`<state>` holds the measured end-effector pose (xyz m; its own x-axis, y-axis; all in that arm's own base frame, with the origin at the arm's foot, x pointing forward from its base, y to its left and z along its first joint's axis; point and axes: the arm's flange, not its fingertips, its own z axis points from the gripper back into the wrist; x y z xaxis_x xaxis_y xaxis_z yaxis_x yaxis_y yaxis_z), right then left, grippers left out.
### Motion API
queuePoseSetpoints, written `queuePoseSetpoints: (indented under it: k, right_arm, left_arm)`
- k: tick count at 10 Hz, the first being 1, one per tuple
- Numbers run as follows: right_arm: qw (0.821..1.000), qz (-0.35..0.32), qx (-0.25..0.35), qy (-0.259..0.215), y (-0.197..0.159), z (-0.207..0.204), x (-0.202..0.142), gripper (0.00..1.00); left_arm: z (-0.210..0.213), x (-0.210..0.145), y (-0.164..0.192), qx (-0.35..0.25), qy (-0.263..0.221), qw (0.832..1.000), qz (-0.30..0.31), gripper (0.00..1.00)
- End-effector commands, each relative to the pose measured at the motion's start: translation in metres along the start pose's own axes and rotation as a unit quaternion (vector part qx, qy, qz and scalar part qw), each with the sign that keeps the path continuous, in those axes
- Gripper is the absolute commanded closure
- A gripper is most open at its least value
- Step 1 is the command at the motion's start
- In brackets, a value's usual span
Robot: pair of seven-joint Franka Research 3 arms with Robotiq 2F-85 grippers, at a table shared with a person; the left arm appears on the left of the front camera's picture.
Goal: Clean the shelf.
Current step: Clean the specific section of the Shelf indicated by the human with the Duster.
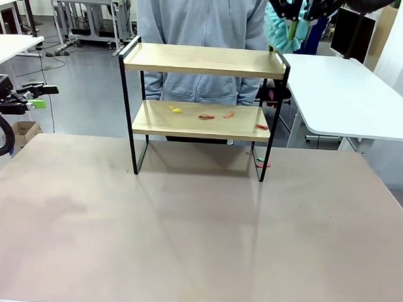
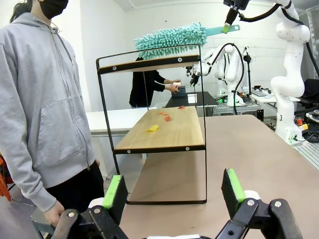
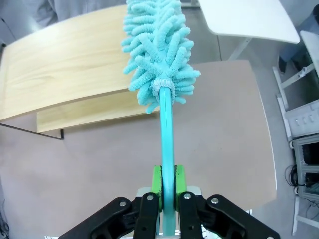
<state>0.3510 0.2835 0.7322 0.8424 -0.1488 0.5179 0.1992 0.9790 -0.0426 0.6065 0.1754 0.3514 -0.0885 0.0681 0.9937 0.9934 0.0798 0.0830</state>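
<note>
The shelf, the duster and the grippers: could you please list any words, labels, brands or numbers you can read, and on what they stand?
None can be read.
The shelf, the duster, the left gripper and the right gripper show no print.
Any marks on the far lab equipment in the left wrist view are too small to read.

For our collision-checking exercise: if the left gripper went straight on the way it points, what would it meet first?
Most likely the shelf: the open left gripper points at its near end frame, about lower-board height, with nothing between. Depth is hard to judge.
</note>
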Motion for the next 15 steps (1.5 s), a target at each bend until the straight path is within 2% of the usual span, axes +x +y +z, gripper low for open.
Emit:
queuePoseSetpoints:
  k: [1,5,7,9,10,11,12,14,15]
  right_arm:
    - [1.000,-0.001,-0.003,0.011,-0.001,-0.006,0.001,0.87]
    - [1.000,0.002,-0.004,0.008,0.002,-0.006,0.000,0.87]
    - [0.998,0.019,0.055,-0.003,-0.017,0.011,0.003,0.87]
    - [0.988,0.064,0.140,0.004,-0.043,0.027,0.005,0.87]
    - [0.971,0.112,0.210,0.012,-0.058,0.034,0.002,0.87]
    - [0.961,0.135,0.242,0.015,-0.061,0.035,0.001,0.87]
    - [0.942,0.176,0.285,0.018,-0.066,0.036,-0.003,0.87]
    - [0.897,0.253,0.360,0.034,-0.070,0.035,-0.011,0.87]
    - [0.874,0.303,0.377,0.046,-0.069,0.032,-0.018,0.87]
  left_arm:
    - [0.000,0.004,-0.002,0.000,-0.001,1.000,-0.003,0.00]
    - [0.000,0.004,-0.002,0.000,-0.001,1.000,-0.003,0.00]
    - [0.000,0.004,-0.002,0.000,-0.001,1.000,-0.003,0.00]
    - [0.000,0.004,-0.002,0.000,-0.001,1.000,-0.003,0.00]
    - [0.000,0.004,-0.002,0.000,-0.001,1.000,-0.003,0.00]
    - [0.000,0.004,-0.002,0.000,-0.001,1.000,-0.003,0.00]
    - [0.000,0.004,-0.002,0.000,-0.001,1.000,-0.003,0.00]
    - [0.000,0.004,-0.002,0.000,-0.001,1.000,-0.003,0.00]
    - [0.000,0.004,-0.002,0.000,-0.001,1.000,-0.003,0.00]
